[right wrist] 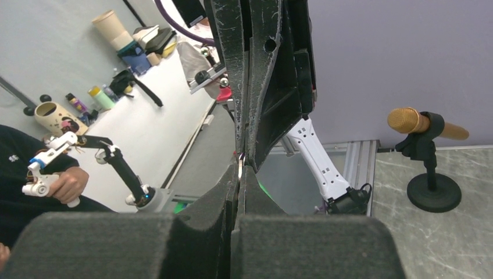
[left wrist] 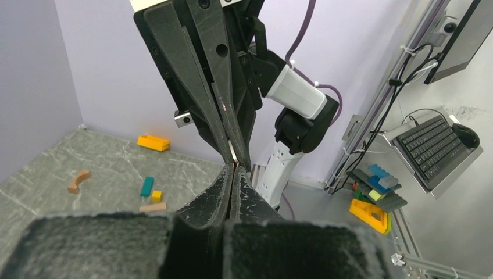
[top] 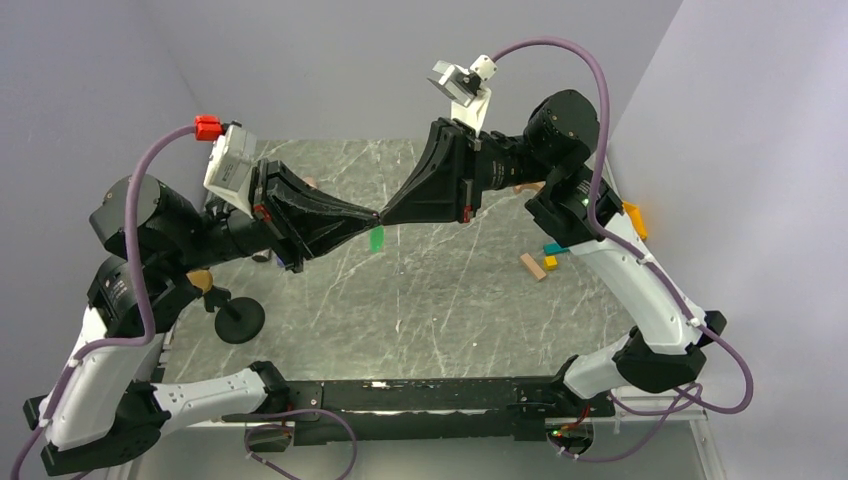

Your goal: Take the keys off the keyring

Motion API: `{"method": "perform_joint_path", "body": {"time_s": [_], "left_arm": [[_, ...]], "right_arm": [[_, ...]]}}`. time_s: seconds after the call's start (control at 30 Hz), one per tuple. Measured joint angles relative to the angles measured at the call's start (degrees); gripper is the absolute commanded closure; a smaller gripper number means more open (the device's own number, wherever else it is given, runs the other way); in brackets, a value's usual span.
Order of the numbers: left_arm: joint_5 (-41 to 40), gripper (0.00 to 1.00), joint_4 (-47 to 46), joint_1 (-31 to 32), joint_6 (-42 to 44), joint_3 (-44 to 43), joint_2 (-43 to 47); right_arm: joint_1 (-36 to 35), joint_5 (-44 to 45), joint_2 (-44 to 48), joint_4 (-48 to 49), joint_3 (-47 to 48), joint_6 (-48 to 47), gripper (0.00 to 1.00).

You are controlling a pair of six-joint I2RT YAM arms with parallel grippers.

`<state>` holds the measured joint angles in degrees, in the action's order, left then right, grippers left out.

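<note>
In the top view my left gripper and right gripper meet tip to tip above the middle of the table. Both are shut on the keyring, which shows only as a thin silvery sliver between the tips. The sliver also shows in the left wrist view and in the right wrist view. The green key hangs just below the tips. A bit of it shows behind my right fingers. The rest of the ring is hidden by the fingers.
A microphone on a round black stand stands near left, also in the right wrist view. On the right lie a wooden block, a teal block, a yellow cube and an orange block.
</note>
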<state>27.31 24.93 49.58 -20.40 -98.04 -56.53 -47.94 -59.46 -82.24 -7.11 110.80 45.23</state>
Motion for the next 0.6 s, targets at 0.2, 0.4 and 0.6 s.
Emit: {"method": "perform_joint_path", "body": {"time_s": [0.2,0.4,0.6], "left_arm": [[-0.2,1.00,7.2,0.0,1.7,-2.8,-1.4],[-0.5,1.00,15.8,0.0,4.1,-4.0,-2.3],[-0.6,1.00,20.5,0.0,6.4,-2.4,-3.2]], "right_arm": [[-0.2,1.5,0.5,-8.3,0.7,-5.3,1.00],[-0.7,3.9,0.7,-20.5,0.9,-12.0,1.00],[-0.7,6.6,3.0,-24.8,-4.1,-14.4,1.00]]}}
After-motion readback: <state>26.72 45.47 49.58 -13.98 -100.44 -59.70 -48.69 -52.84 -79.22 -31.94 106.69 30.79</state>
